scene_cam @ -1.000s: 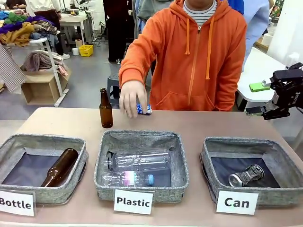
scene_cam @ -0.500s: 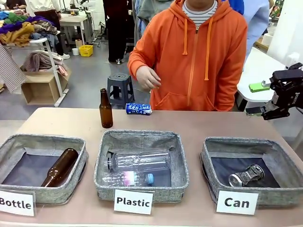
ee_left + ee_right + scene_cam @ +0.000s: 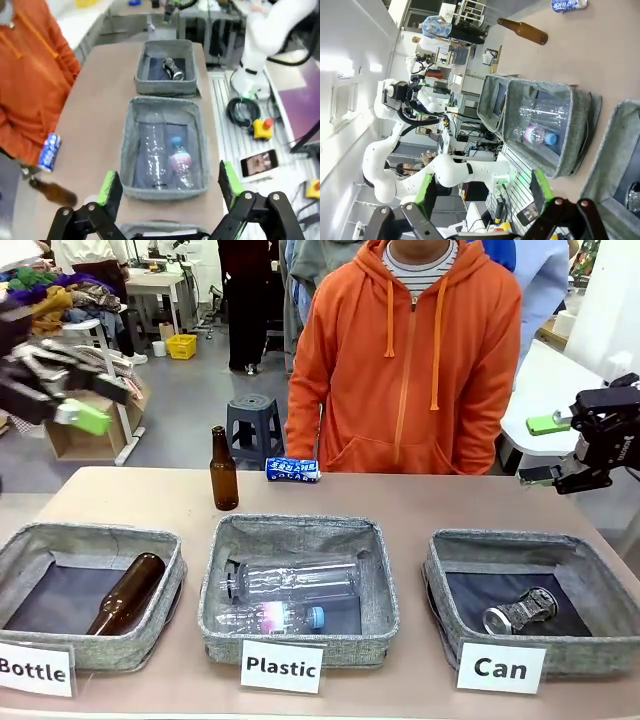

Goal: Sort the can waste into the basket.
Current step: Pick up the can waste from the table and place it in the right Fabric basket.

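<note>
Bright, even indoor light, soft shadows; left hand smeared, perhaps by motion; wrist views bowed at edges.

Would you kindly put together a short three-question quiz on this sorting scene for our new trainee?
1. True or false: the blue can lies on the table, outside every basket.
2. What lies in the Can basket? A) silver can B) paper cup C) glass jar.
3. Fill in: the left gripper and right gripper both stand ___, holding nothing.
Key: 1 true; 2 A; 3 open.
</note>
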`<state>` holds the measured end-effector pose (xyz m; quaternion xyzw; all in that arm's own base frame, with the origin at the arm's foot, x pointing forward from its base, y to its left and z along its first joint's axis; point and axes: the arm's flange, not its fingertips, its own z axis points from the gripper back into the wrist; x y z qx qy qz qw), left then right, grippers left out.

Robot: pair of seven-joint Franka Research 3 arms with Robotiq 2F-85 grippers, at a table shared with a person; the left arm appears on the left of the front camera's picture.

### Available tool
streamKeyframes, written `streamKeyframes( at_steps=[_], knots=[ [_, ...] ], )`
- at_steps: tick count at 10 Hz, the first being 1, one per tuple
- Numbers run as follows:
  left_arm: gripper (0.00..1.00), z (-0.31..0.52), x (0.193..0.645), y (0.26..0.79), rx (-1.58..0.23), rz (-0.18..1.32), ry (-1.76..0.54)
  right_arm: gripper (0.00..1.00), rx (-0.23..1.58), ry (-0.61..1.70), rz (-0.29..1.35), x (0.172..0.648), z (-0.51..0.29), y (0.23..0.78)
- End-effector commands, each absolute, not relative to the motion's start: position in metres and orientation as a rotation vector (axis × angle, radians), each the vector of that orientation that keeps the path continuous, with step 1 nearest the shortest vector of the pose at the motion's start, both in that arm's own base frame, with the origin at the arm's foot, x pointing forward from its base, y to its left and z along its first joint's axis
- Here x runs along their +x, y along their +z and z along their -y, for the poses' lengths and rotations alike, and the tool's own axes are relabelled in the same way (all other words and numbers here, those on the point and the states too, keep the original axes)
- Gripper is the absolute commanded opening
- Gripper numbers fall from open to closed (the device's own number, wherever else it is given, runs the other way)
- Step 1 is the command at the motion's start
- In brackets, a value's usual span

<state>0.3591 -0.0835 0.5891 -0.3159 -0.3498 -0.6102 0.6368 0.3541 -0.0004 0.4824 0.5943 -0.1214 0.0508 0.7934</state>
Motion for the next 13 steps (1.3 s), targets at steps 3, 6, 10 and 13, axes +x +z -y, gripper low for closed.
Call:
streamKeyframes(
  at_steps=[3, 6, 10, 13],
  knots=[
    [1.0, 0.189, 0.408, 0.582, -0.381, 0.687, -1.616, 1.0, 1.3, 0.098, 0.272, 0.352, -0.001, 0.484],
    [1.0, 0.158, 0.372, 0.597, -0.519, 0.756, -1.607, 1.0, 1.3, 0.098, 0.272, 0.352, -0.001, 0.484],
    [1.0, 0.154, 0.377, 0.598, -0.518, 0.769, -1.611, 1.0, 1.3, 0.098, 0.272, 0.352, -0.001, 0.484],
    [1.0, 0.183, 0.49, 0.646, -0.367, 0.57, -1.604, 1.0, 1.3, 0.098, 0.272, 0.352, -0.001, 0.484]
  ],
)
